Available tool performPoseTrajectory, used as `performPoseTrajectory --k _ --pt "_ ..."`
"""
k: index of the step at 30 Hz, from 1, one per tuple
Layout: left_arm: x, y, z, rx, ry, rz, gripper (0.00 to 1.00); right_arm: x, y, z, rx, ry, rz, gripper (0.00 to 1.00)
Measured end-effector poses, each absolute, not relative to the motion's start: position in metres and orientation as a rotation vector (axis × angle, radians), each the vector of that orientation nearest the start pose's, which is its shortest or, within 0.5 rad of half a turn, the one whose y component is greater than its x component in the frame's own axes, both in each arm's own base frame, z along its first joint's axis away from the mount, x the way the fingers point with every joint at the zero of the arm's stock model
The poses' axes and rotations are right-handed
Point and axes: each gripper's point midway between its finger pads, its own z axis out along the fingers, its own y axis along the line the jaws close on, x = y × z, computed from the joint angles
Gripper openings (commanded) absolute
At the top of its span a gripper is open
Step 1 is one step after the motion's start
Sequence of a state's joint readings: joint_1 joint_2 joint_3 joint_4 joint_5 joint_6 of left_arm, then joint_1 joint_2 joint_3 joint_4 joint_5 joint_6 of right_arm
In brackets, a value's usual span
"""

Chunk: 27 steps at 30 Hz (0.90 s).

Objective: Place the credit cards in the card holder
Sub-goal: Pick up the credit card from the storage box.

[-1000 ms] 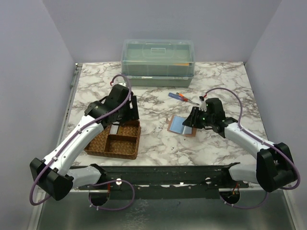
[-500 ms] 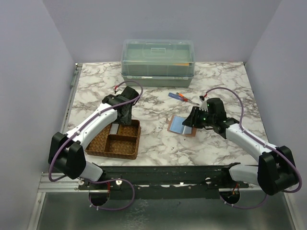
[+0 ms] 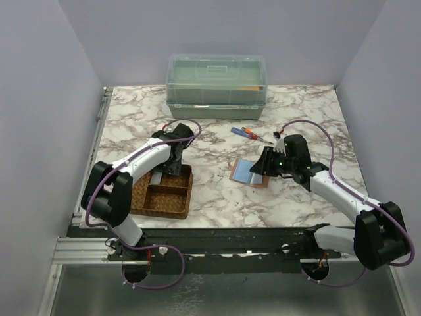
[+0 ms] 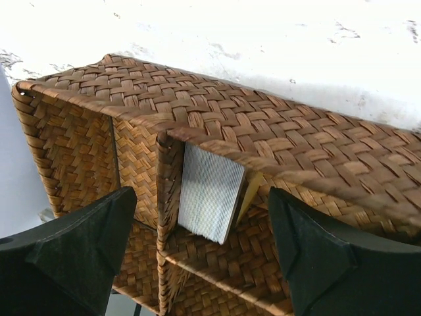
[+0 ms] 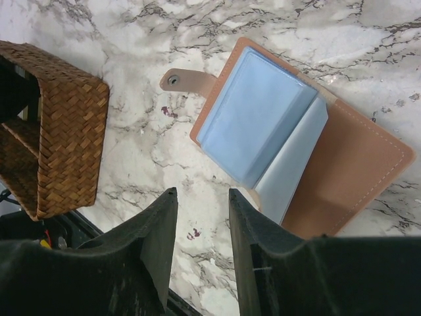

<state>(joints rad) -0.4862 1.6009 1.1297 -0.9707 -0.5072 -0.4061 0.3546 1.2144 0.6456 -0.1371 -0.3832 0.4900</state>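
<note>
Hanging over the brown woven tray (image 4: 276, 135), the left tool (image 4: 202, 192) had its two black fingers (image 4: 79, 250) spread wide apart, with nothing held between them. Right below the gap, in a small part of the tray next to its far wall, a silver-grey card (image 4: 209, 201) stood on its edge and leaned on the woven wall to the left of it. A tan-gold card (image 4: 252, 191) peeked out from behind it, on the side of the tool's right finger.

Over on the other side, the right tool (image 5: 202, 192) hung low over the marble counter (image 5: 131, 39). Its fingers were only a little way apart, and I could see bare counter in the gap, so it was not gripping anything. The card holder (image 5: 348, 171) lay open and flat just ahead of this tool, a bit to its right. The tip of the right finger was just beside the holder's near edge, but I could not tell if it touched. A light blue sheet (image 5: 253, 122) lay on the open holder; I could not tell if it was a card or a pocket. The holder's little snap strap (image 5: 181, 80) stuck out to the left.

Farther back from the right tool lay two screwdrivers (image 3: 247, 131), and past them stood a clear box (image 3: 217, 85) with a lid.
</note>
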Motion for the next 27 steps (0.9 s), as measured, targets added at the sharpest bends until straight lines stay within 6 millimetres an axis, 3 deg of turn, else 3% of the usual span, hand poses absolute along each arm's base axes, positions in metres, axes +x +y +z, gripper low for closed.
performPoseTrajectory --k 6,13,27 --pt "0.271 -0.052 0.071 0.072 2.749 0.677 0.84 0.269 0.189 0.102 -0.058 2.371 0.861 0.42" --pt "0.273 -0.043 0.075 0.035 2.701 0.752 0.76 0.268 0.188 0.098 -0.062 2.383 0.858 0.42" --pt "0.279 -0.044 0.089 -0.005 2.653 0.715 0.49 0.267 0.189 0.091 -0.062 2.401 0.861 0.42"
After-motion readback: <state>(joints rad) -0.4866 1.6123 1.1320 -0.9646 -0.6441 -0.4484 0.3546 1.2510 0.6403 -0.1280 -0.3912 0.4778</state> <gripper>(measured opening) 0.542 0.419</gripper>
